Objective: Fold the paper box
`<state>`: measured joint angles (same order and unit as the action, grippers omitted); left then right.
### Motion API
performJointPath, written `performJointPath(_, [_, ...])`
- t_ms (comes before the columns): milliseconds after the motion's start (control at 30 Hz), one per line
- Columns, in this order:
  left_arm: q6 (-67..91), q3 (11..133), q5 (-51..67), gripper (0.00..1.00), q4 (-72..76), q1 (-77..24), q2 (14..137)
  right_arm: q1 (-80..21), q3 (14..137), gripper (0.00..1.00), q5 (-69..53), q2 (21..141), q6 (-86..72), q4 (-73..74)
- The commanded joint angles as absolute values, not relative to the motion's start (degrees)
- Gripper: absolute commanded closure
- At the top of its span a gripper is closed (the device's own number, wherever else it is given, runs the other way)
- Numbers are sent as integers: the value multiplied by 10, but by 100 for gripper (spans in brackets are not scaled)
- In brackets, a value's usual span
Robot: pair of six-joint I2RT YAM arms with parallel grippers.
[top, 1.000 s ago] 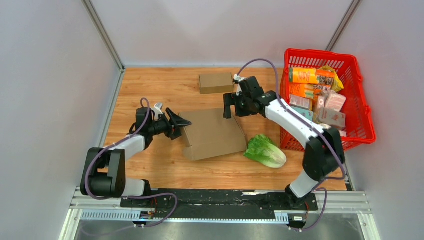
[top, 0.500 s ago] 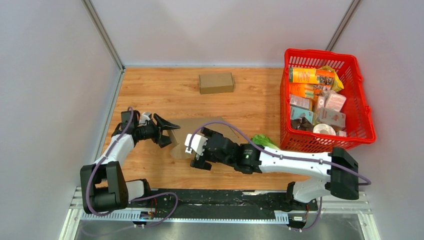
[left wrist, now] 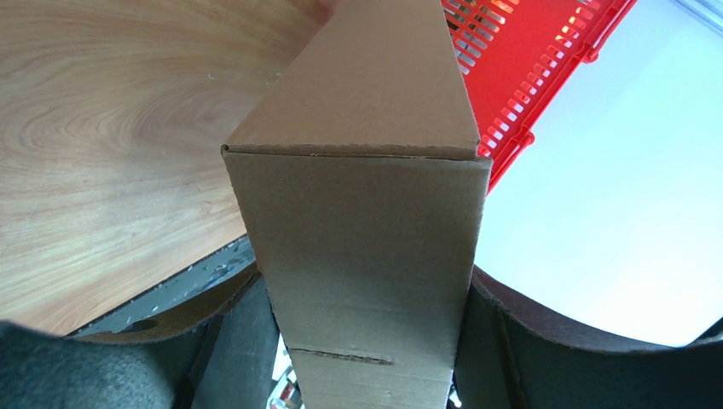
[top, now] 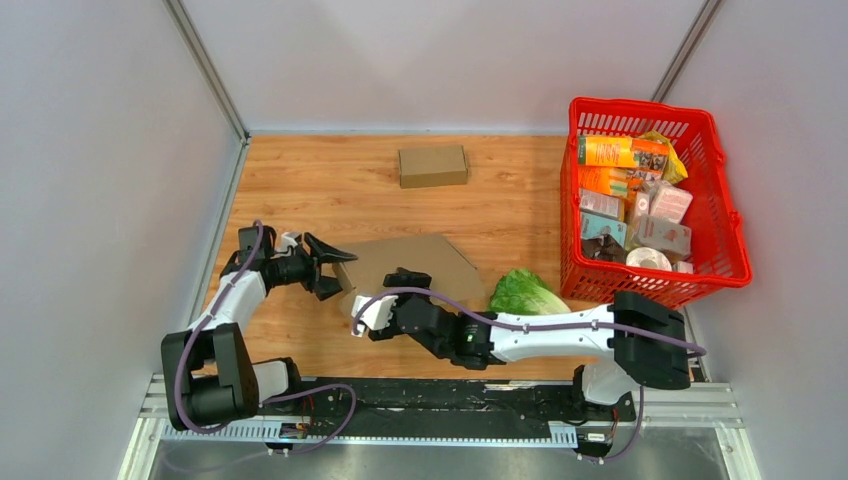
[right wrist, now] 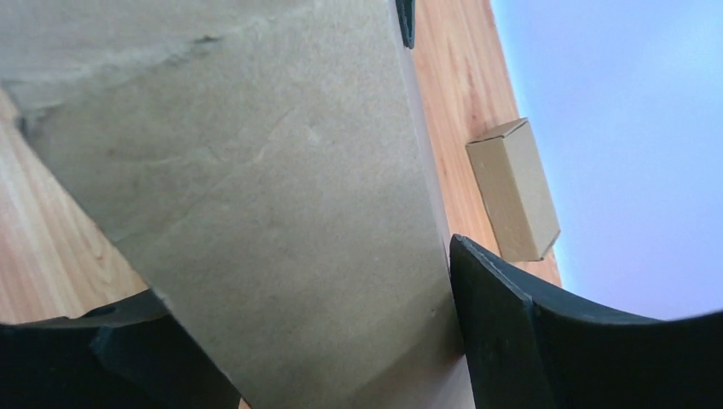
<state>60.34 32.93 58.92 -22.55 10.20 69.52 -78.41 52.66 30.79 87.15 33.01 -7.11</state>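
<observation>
Where the left gripper (top: 343,274) meets the left end of the paper box (top: 405,262), its fingers (left wrist: 228,341) stand wide apart. The cardboard fills the whole gap between them and each finger lies against one side, so this gripper is grasping the box across its thickness. The right gripper (top: 370,315) reaches in from the right to the box's near edge. In the right wrist view a brown panel runs between its two dark fingers, with the right-hand finger's inner edge up against the panel's side. The jaws stand wide, but I cannot tell whether they press the cardboard or only straddle it. The box itself is held up above the wooden table (top: 300,180), left of centre, between the two grippers. From above, its broad brown face is turned askew to the table's edges. In the left wrist view its end is a squared, creased edge with a short slit near the fingers. Just right of the box lies a head of lettuce (top: 525,295), beside the right arm's forearm. Near the lettuce, at the table's right edge, stands a red basket (top: 735,232) filled with packets. A small closed carton (top: 433,165) sits at the far side of the table, well apart from the box.
</observation>
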Motion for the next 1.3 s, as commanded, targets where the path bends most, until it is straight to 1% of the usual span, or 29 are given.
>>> performJointPath(0, [585, 347, 621, 40, -240, 105, 686, -784, 514, 23, 381, 875, 375, -191])
performJointPath(33, [573, 353, 615, 30, -251, 105, 685, -784, 515, 23, 382, 876, 379, -192])
performJointPath(67, [545, 368, 609, 28, -261, 108, 679, -784, 515, 25, 388, 878, 381, -192])
performJointPath(200, [463, 410, 562, 27, -351, 122, 668, -784, 502, 30, 403, 879, 394, -213])
performJointPath(367, [482, 395, 569, 26, -333, 140, 670, -784, 476, 37, 445, 900, 438, -269])
performJointPath(433, [490, 395, 568, 25, -340, 152, 671, -785, 468, 38, 464, 913, 448, -294])
performJointPath(533, [534, 391, 549, 25, -333, 178, 640, -788, 468, 40, 488, 935, 474, -324])
performJointPath(600, [647, 361, 559, 25, -253, 189, 601, -791, 468, 42, 506, 953, 508, -370])
performJointPath(633, [740, 346, 561, 25, -211, 192, 588, -792, 472, 42, 515, 962, 514, -380])
performJointPath(667, [770, 329, 557, 25, -152, 193, 564, -793, 477, 42, 516, 968, 514, -379])
performJointPath(700, [779, 332, 537, 24, -149, 193, 553, -793, 484, 42, 513, 963, 508, -353])
performJointPath(733, [749, 342, 517, 24, -165, 200, 542, -791, 503, 42, 512, 955, 485, -331])
performJointPath(767, [717, 378, 493, 24, -216, 204, 528, -788, 519, 43, 505, 934, 462, -302])
performJointPath(800, [680, 401, 472, 24, -235, 207, 526, -784, 542, 43, 491, 921, 430, -186])
performJointPath(833, [590, 428, 438, 23, -255, 207, 527, -769, 569, 43, 439, 910, 350, -111])
performJointPath(867, [536, 492, 424, 23, -321, 207, 542, -761, 621, 44, 417, 898, 322, -58])
performJointPath(900, [483, 524, 393, 23, -357, 207, 549, -752, 642, 45, 385, 882, 300, 40])
performJointPath(933, [400, 549, 382, 23, -385, 206, 556, -728, 669, 45, 297, 876, 274, 92])
performJointPath(967, [372, 572, 376, 23, -401, 207, 555, -716, 725, 45, 258, 875, 239, 144])
performJointPath(1000, [352, 574, 381, 24, -402, 207, 549, -706, 754, 46, 231, 882, 225, 221])
performJointPath(1033, [326, 573, 384, 27, -402, 204, 544, -682, 778, 46, 160, 888, 216, 255])
performJointPath(1067, [324, 557, 382, 30, -386, 196, 522, -670, 805, 46, 130, 897, 194, 294])
performJointPath(1100, [328, 543, 388, 33, -369, 177, 507, -661, 861, 47, 112, 909, 187, 355])
performJointPath(1167, [343, 494, 395, 33, -305, 153, 459, -636, 906, 46, 42, 939, 178, 407])
performJointPath(1200, [342, 483, 390, 36, -294, 135, 443, -628, 951, 47, 24, 953, 171, 465])
performJointPath(1267, [332, 460, 373, 39, -284, 130, 400, -612, 976, 47, -18, 984, 172, 508])
